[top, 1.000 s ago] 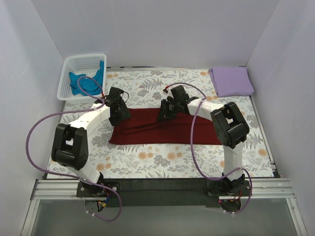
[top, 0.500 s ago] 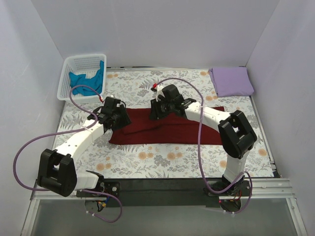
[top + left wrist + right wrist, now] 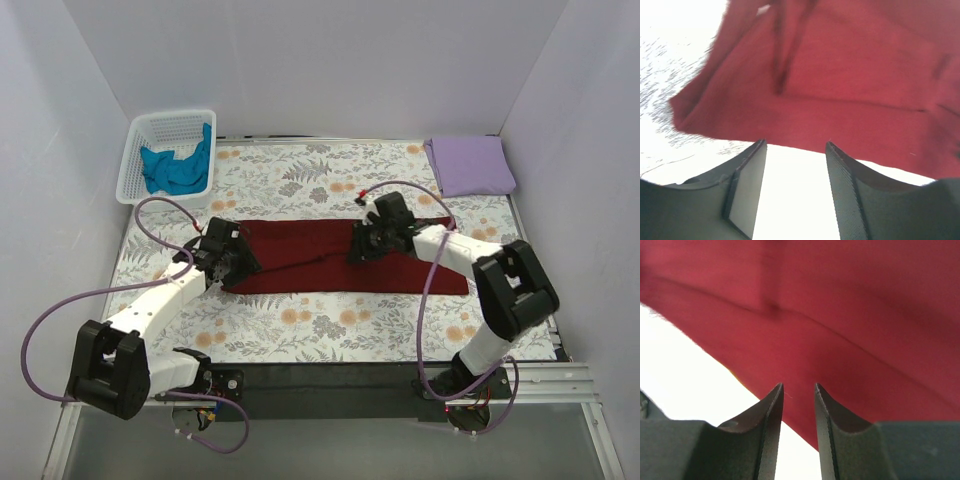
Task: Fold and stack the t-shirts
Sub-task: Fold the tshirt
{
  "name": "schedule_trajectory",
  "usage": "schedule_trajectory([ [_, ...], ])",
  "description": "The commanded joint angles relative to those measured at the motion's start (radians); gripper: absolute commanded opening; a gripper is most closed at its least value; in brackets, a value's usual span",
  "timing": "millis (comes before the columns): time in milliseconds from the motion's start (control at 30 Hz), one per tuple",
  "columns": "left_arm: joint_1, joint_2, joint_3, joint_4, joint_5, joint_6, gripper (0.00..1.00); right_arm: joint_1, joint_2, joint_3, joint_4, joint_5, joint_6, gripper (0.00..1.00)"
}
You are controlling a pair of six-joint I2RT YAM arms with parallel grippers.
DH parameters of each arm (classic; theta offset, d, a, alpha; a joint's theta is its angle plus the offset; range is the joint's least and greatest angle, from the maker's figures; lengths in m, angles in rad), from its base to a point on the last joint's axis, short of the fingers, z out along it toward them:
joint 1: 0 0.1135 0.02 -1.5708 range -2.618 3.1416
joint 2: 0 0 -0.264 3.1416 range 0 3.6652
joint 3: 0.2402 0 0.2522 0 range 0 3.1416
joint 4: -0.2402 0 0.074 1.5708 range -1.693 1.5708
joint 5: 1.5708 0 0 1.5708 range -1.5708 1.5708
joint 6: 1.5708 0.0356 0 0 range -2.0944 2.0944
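left gripper [image 3: 238, 262] sits low at the left end of the maroon t-shirt [image 3: 300, 262], and in the left wrist view its jaws are spread, a wide gap with only bright cloth between them. nothing is pinched; the shirt's near hem lies just beyond the fingertips [image 3: 760, 150]. the picture is blurred there, so i can't say whether the tips brush the fabric.

right gripper [image 3: 358, 250] is over the middle of the same shirt. its jaws are parted only a narrow slot, the fingers [image 3: 774, 400] close together and gripping nothing, with maroon fabric filling the view behind them.

the shirt lies as a long band across the floral cloth [image 3: 330, 325], a crease running along its length. its near edge is fairly straight, and its left corner is right at the left gripper.

a broad strip of floral cloth runs between that near edge and the arm bases, with another strip behind the shirt. the lavender t-shirt [image 3: 470, 165] lies folded in the far right corner, well apart. the teal t-shirt [image 3: 175, 170] sits bunched in the white basket [image 3: 127, 175] at far left.
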Motion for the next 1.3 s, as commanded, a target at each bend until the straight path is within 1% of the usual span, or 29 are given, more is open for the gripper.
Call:
schedule_trajectory([
  [0,0.039,-0.008,-0.043,-0.027,-0.031,-0.044,0.48,-0.108,-0.160,-0.119,-0.035,0.058,-0.029,0.38],
  [67,0.074,-0.005,-0.060,-0.020,-0.031,-0.043,0.47,-0.155,-0.200,-0.193,-0.057,0.066,-0.043,0.39],
  [100,0.085,0.000,-0.062,-0.015,-0.028,-0.040,0.47,-0.200,-0.230,-0.216,-0.071,0.065,-0.048,0.40],
  [167,0.105,0.009,-0.065,-0.003,-0.040,-0.041,0.45,-0.238,-0.256,-0.271,-0.079,0.062,-0.054,0.40],
  [233,0.123,0.031,-0.068,0.000,-0.048,-0.040,0.42,-0.289,-0.283,-0.299,-0.082,0.054,-0.058,0.40],
  [467,0.166,0.083,-0.106,0.005,-0.051,-0.057,0.40,-0.418,-0.276,-0.373,-0.092,0.028,-0.057,0.40],
  [600,0.224,0.153,-0.106,0.037,-0.021,-0.058,0.38,-0.450,-0.265,-0.414,-0.131,0.005,-0.048,0.40],
  [700,0.252,0.277,-0.018,0.049,-0.025,-0.040,0.38,-0.450,-0.279,-0.455,-0.175,-0.026,-0.032,0.40],
  [733,0.255,0.313,0.057,0.042,-0.030,-0.034,0.38,-0.450,-0.288,-0.486,-0.184,-0.033,-0.028,0.40],
  [767,0.257,0.386,0.094,0.040,-0.039,-0.029,0.38,-0.450,-0.318,-0.503,-0.192,-0.056,-0.023,0.41],
  [800,0.258,0.418,0.131,0.039,-0.039,-0.025,0.38,-0.450,-0.335,-0.523,-0.204,-0.066,-0.019,0.40],
  [833,0.258,0.449,0.218,0.030,-0.039,-0.017,0.38,-0.449,-0.355,-0.537,-0.215,-0.070,-0.015,0.41],
  [933,0.257,0.538,0.330,0.013,-0.021,-0.009,0.37,-0.433,-0.454,-0.587,-0.227,-0.122,0.001,0.41],
  [967,0.257,0.545,0.387,0.010,-0.017,-0.006,0.38,-0.416,-0.504,-0.590,-0.234,-0.139,0.008,0.41],
  [1067,0.255,0.531,0.464,-0.010,-0.025,-0.005,0.39,-0.381,-0.585,-0.566,-0.237,-0.174,0.027,0.41],
  [1167,0.239,0.456,0.487,-0.036,-0.056,-0.005,0.45,-0.358,-0.616,-0.486,-0.240,-0.165,0.000,0.42],
  [1200,0.208,0.430,0.487,-0.038,-0.069,-0.005,0.46,-0.352,-0.616,-0.442,-0.238,-0.161,-0.012,0.42],
  [1267,0.156,0.364,0.486,-0.044,-0.137,-0.006,0.48,-0.338,-0.601,-0.404,-0.241,-0.162,-0.040,0.42],
])
